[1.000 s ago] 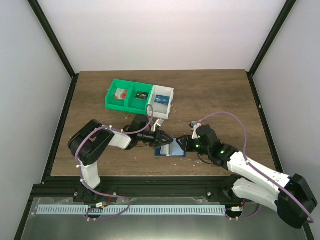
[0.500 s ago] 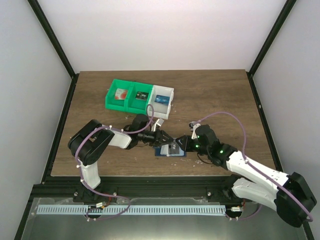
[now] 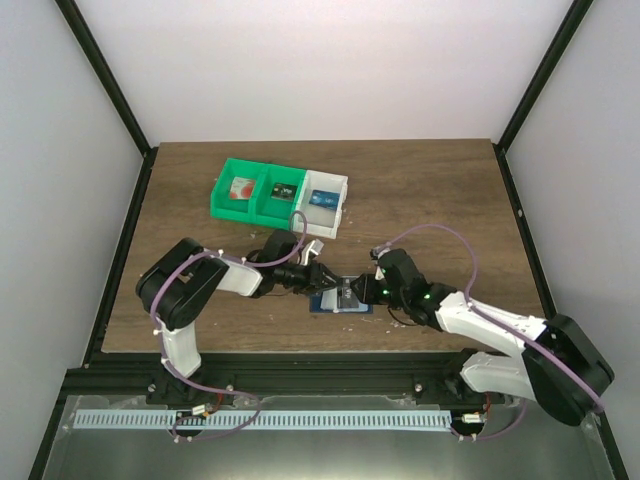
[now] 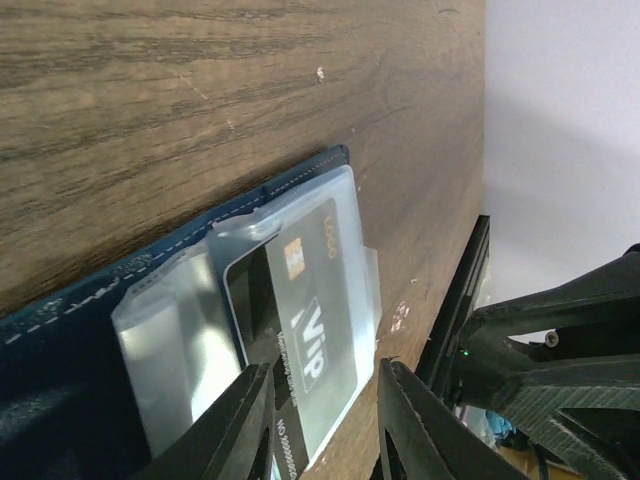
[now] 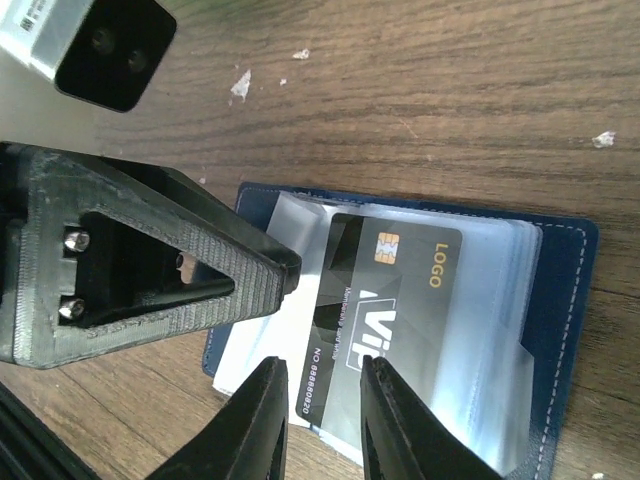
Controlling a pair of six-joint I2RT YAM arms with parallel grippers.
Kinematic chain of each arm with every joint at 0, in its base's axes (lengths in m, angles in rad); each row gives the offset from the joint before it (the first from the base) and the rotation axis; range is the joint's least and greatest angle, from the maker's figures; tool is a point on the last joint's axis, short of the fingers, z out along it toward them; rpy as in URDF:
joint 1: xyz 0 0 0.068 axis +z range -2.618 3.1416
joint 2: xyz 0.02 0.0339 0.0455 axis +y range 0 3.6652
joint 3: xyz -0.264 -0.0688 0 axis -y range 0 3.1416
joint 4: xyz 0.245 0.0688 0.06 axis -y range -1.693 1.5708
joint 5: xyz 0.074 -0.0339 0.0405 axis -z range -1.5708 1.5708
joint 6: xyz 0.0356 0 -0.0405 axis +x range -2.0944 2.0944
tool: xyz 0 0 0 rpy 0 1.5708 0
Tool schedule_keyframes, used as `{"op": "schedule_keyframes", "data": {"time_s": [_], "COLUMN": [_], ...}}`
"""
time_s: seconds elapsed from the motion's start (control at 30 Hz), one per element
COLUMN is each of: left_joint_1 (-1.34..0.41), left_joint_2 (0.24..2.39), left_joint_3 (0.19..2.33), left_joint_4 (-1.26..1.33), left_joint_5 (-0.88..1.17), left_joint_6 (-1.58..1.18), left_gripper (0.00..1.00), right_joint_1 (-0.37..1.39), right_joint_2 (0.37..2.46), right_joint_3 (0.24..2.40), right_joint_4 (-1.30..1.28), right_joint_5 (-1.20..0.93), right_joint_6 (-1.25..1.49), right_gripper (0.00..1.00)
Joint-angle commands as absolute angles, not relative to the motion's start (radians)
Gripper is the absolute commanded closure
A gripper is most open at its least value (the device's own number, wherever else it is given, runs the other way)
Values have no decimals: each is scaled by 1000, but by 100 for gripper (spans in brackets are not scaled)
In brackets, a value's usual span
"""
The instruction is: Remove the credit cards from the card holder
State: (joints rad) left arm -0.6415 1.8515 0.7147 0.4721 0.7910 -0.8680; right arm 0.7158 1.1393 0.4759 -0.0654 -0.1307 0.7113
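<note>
The dark navy card holder (image 3: 330, 305) lies open on the table near the front edge, its clear pockets up. A black "VIP" card (image 5: 395, 310) sits in the top pocket, its near end seeming to stick out; it also shows in the left wrist view (image 4: 315, 320). My left gripper (image 3: 322, 279) is open, low over the middle of the holder's back edge. My right gripper (image 3: 356, 291) is open, jaws either side of the card's near end (image 5: 322, 390). No whitish-pink card shows in the holder (image 5: 565, 300).
A green bin (image 3: 222, 202) and a white bin (image 3: 340, 203) stand behind the holder. A whitish card with a red spot (image 3: 240, 187) lies in the green bin's left compartment. The table's front edge and black frame (image 4: 455, 320) are close to the holder.
My right gripper has come down over the holder. My left gripper has come down a little, and the black card now shows in the pocket.
</note>
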Motion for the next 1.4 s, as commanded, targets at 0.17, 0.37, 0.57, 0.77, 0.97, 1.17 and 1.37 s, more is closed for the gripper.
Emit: {"op": "schedule_keyframes", "data": {"time_s": [0.17, 0.37, 0.57, 0.77, 0.97, 1.17, 1.37], "left_joint_1": [-637, -636, -637, -636, -636, -637, -636], "left_joint_2": [1886, 1902, 1913, 1929, 1943, 1943, 1936], "left_joint_3": [720, 722, 726, 727, 722, 712, 706], "left_joint_4": [447, 459, 461, 507, 566, 588, 587], "left_joint_5": [765, 775, 774, 804, 839, 848, 851], "left_joint_6": [-820, -824, -824, -856, -897, -911, -914], "left_gripper": [69, 69, 69, 70, 83, 94, 100], "right_joint_1": [710, 704, 704, 704, 703, 703, 703], "right_joint_2": [1216, 1260, 1292, 1319, 1318, 1322, 1324], "right_joint_3": [463, 422, 400, 388, 385, 382, 384], "right_joint_4": [5, 36, 51, 68, 69, 72, 73], "right_joint_5": [-126, -136, -138, -149, -149, -151, -152], "right_joint_6": [699, 711, 718, 719, 720, 720, 719], "right_gripper": [78, 79, 79, 82, 83, 83, 83]}}
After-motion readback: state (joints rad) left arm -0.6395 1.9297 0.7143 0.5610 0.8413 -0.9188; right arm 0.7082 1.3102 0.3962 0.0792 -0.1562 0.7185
